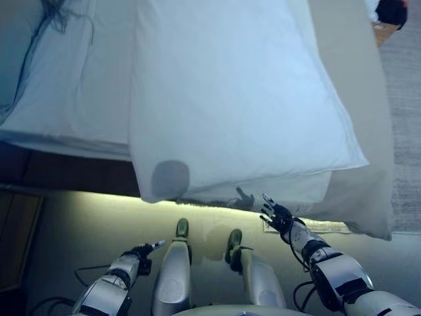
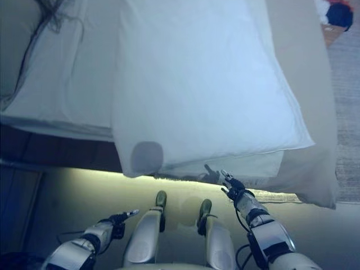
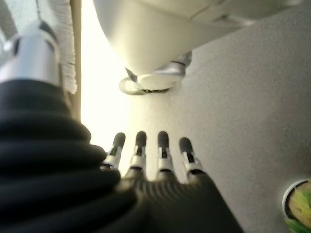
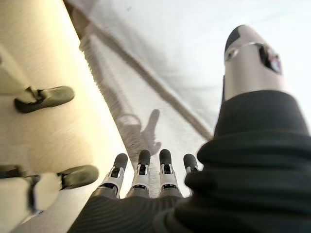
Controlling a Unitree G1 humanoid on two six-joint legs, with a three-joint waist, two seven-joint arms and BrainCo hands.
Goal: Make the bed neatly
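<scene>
The bed fills the upper part of the eye views. A white duvet (image 1: 237, 99) lies on it, its near edge hanging over the side of the bed. The white sheet (image 1: 72, 85) shows bare to the left of it. My right hand (image 1: 276, 214) is open, fingers straight, just below the duvet's hanging edge (image 4: 160, 73) and not touching it. My left hand (image 1: 141, 252) is open and well above the floor, away from the bed; its fingers (image 3: 150, 148) point over the carpet.
A lit strip (image 1: 99, 197) runs under the bed's near side. A dark wooden nightstand (image 1: 20, 237) stands at the left. Dark cables or hair-like strands (image 1: 56, 16) lie on the sheet at the top left. A small plant pot (image 3: 297, 204) stands on the carpet.
</scene>
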